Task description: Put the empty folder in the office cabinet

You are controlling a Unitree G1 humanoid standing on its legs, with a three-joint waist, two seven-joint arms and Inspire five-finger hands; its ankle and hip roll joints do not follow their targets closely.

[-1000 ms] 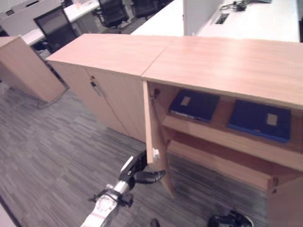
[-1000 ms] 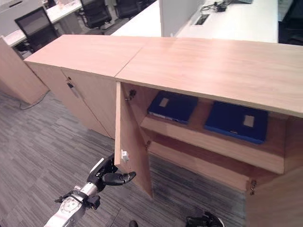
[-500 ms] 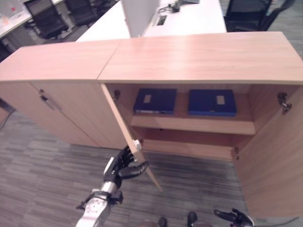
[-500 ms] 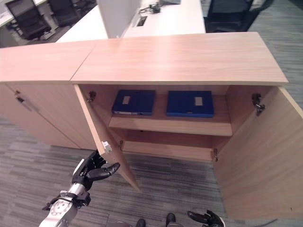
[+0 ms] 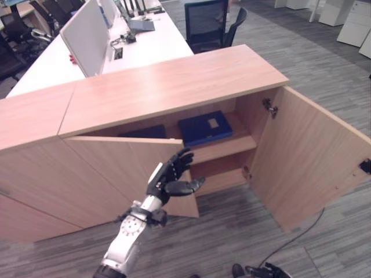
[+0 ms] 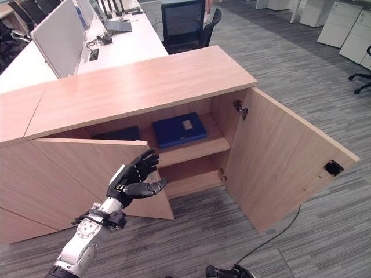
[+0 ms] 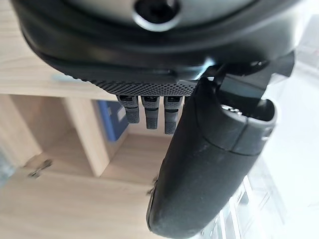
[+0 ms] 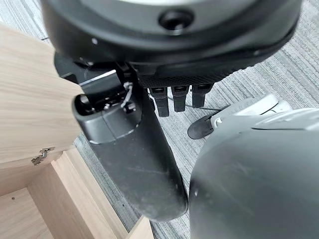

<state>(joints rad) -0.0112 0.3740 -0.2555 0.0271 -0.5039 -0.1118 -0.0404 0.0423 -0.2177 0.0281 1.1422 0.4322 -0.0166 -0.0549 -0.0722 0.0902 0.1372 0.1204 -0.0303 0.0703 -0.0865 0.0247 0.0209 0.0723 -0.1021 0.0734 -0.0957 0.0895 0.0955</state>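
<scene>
The left hand (image 6: pixel 134 178) is raised in front of the left door (image 6: pixel 98 174) of the office cabinet (image 6: pixel 139 87), its fingers (image 6: pixel 146 161) spread and nearly straight, thumb out to the side, holding nothing. Whether the fingertips touch the door panel cannot be told; they lie at or just off its free edge. The right hand (image 8: pixel 134 149) shows in its own wrist view with the fingers extended and nothing between them and the thumb, above grey carpet (image 6: pixel 278 75).

Cabinet state — both doors stand open. The left door is swung partway, covering the left part of the opening. The right door (image 6: pixel 284 168) is swung wide, its inner face toward the camera, with a dark fitting (image 6: pixel 332 168) near its outer edge and a hinge (image 6: pixel 237 108) at the upper inside corner.

Contents — a blue folder (image 6: pixel 179 129) lies flat on the upper shelf (image 6: pixel 191 149), label side up. A second, darker folder (image 6: pixel 116 134) lies beside it to the left, partly hidden behind the left door. The lower compartment (image 6: pixel 191 176) holds nothing visible.

Beyond the cabinet stand a white desk (image 6: pixel 116 49) with a divider panel (image 6: pixel 58 37) and a black office chair (image 6: pixel 185 23).
</scene>
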